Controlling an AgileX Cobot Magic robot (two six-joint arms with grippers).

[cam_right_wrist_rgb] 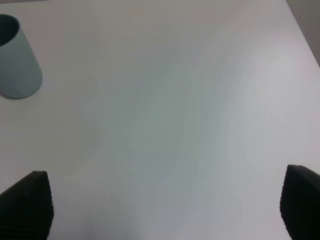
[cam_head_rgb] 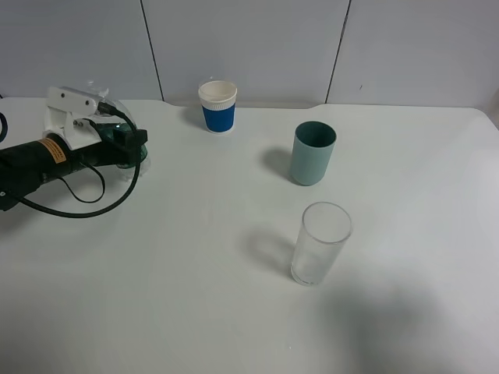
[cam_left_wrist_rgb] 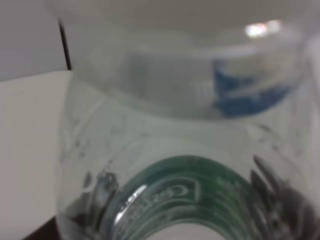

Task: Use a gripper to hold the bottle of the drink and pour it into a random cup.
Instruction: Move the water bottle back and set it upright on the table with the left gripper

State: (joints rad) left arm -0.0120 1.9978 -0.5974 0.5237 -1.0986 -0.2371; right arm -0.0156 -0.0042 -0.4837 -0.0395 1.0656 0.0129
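Teal-green plastic cup (cam_head_rgb: 313,153) upright on the white desk (cam_head_rgb: 195,296), right of centre as my high camera sees it. Clear glass tumbler (cam_head_rgb: 320,243) upright, nearer the front edge, apart from it. Grey panelled wall (cam_head_rgb: 249,47) behind the desk.

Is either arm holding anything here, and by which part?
The left gripper is around the bottle at its body near the green label; whether it is clamped cannot be told. The right gripper has open jaws, holding nothing.
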